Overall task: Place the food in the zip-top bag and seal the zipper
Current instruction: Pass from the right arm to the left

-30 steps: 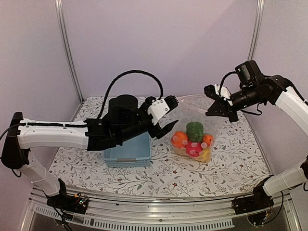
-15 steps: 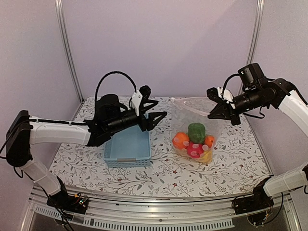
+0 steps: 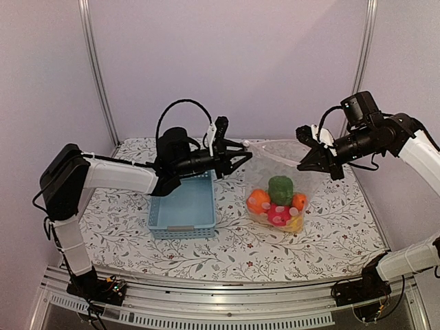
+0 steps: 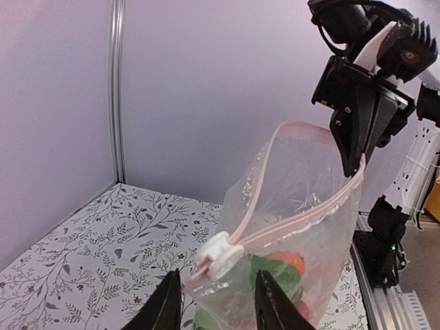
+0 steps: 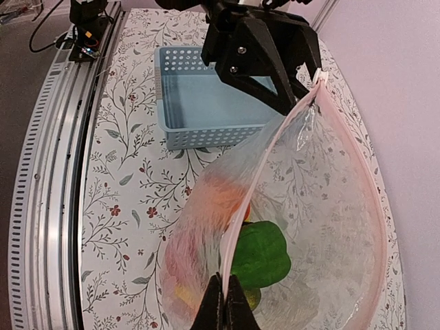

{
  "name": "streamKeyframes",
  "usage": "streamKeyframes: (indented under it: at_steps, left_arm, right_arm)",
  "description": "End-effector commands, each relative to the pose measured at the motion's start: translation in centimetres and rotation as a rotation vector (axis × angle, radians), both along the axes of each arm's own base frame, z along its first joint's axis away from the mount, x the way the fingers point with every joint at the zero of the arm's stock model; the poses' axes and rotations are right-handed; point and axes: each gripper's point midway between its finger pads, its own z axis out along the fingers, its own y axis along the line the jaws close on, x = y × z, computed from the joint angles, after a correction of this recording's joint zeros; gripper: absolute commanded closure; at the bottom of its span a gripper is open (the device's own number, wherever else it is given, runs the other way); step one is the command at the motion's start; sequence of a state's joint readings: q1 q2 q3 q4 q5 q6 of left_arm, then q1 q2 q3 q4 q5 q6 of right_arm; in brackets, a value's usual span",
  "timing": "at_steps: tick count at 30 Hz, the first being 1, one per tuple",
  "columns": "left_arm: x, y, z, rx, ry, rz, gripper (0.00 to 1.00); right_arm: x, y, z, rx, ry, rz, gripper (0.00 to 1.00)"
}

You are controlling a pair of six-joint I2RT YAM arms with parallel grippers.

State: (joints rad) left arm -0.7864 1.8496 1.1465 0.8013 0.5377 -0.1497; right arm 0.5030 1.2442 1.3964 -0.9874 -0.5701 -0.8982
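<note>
Flowered table [image 3: 323, 240] below me, blue basket [image 3: 184, 206] left of centre. My left pincer [image 3: 237, 152] sits half spread beside the slider [image 4: 218, 254] of the bag [image 3: 275, 161]; I cannot tell whether they touch. At centre the bag hangs open with the food [image 3: 276, 203] piled inside. At right, my right pincer [image 3: 302, 163] is pinching the zipper [image 4: 302, 214].

You have one clear zip-top bag [image 3: 275, 159] and one light blue basket [image 3: 184, 206]. You can count five food pieces inside the bag: one green pepper [image 3: 279, 188], two orange fruits [image 3: 258, 200], one red piece [image 3: 278, 214] and one yellow piece [image 3: 293, 223].
</note>
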Motion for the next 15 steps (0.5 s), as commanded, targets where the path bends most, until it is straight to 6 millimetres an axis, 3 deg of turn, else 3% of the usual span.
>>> streamKeyframes:
  at_steps: [1, 5, 10, 15]
  left_arm:
    - [0.1, -0.3, 0.2, -0.033, 0.006, -0.072, 0.69]
    - [0.1, -0.3, 0.3, -0.041, 0.005, -0.079, 0.84]
    - [0.1, 0.0, 0.8, -0.052, 0.011, -0.066, 0.99]
    - [-0.1, 0.5, 1.5, -0.054, 0.017, -0.036, 1.00]
  right_arm:
    - [-0.4, -0.1, 0.3, 0.013, 0.003, -0.008, 1.00]
    - [-0.1, 0.1, 0.5, 0.022, 0.005, -0.011, 0.99]
    - [0.5, 1.0, 1.0, 0.050, 0.055, -0.016, 0.77]
    - [2.8, 2.1, 1.9, 0.061, 0.095, -0.081, 0.73]
